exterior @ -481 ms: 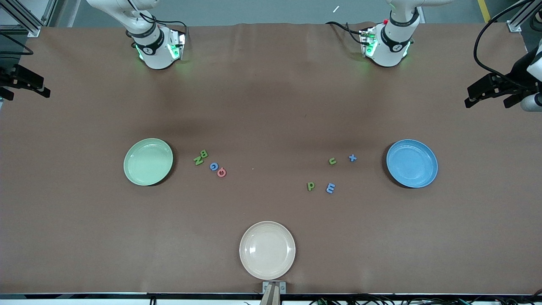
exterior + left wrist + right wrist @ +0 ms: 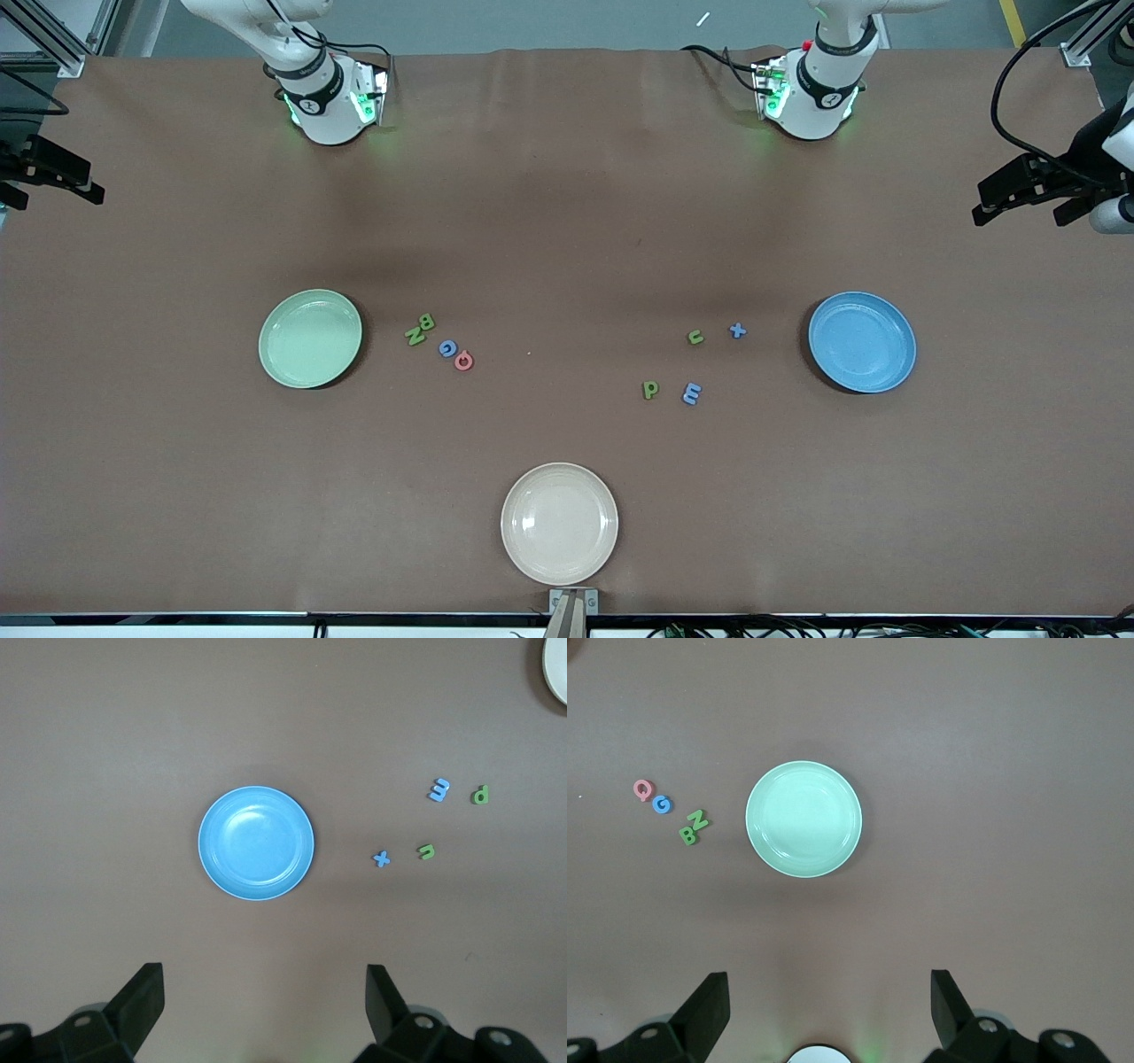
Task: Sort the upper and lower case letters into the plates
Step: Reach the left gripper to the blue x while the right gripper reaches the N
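A brown table seen from a high camera facing two robot arms. Toward the right arm's end lies a pale green plate, with nothing in it. Beside it, toward the table's middle, sits a cluster of four capital letters: a green B touching a green N, then a blue G touching a red Q, the Q nearest the front camera.

Toward the left arm's end lies a bright blue plate, also holding nothing. Beside it, toward the middle, four more letters lie spread apart: a blue x near the plate, a green letter that may be a u or an n, a green p and a blue m-like letter, these two nearer the front camera.

A cream plate sits at the table edge nearest the camera, between the two groups.

The left gripper hangs high over the blue plate, fingers spread wide and holding nothing. The right gripper hangs high over the green plate, likewise spread wide and holding nothing
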